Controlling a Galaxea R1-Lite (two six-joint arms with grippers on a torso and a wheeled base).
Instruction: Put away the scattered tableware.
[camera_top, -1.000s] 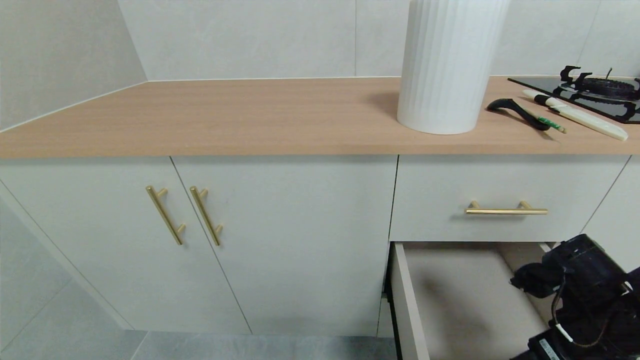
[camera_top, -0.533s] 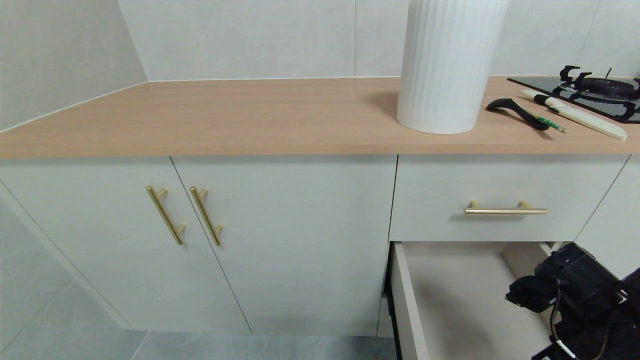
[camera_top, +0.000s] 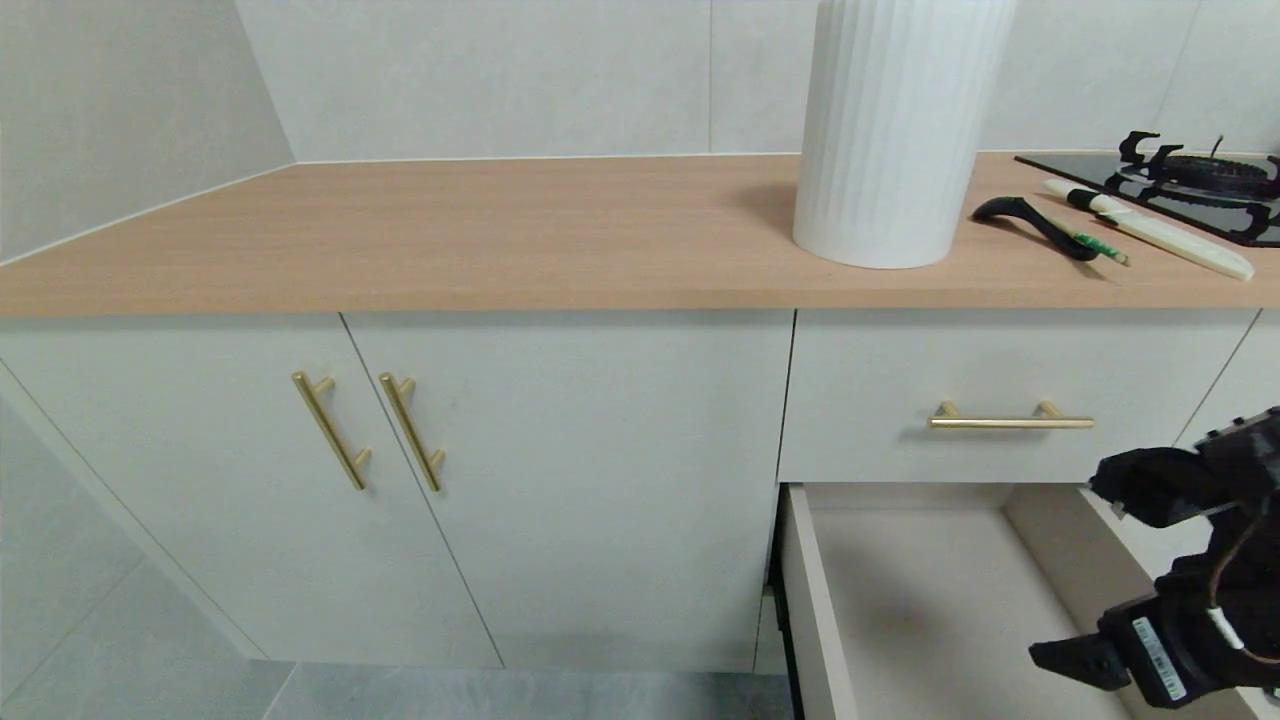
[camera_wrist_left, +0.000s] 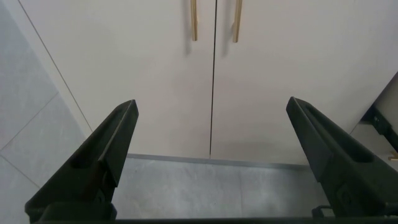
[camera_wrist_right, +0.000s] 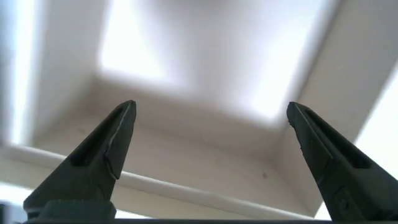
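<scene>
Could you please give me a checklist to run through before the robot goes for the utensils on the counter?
1. Lower drawer pulled open to receive things: ok.
2. Right pincer open and holding nothing: ok.
3. Left pincer open, holding nothing, facing the cabinet doors: ok.
4. Black-handled utensil and white knife lie loose on the countertop, to the right of the white ribbed container: ok.
5. Upper drawer shut, so it should not block the way up from the lower one: ok.
6. Enough room for a pincer between the container and the black-handled utensil: cannot tell.
</scene>
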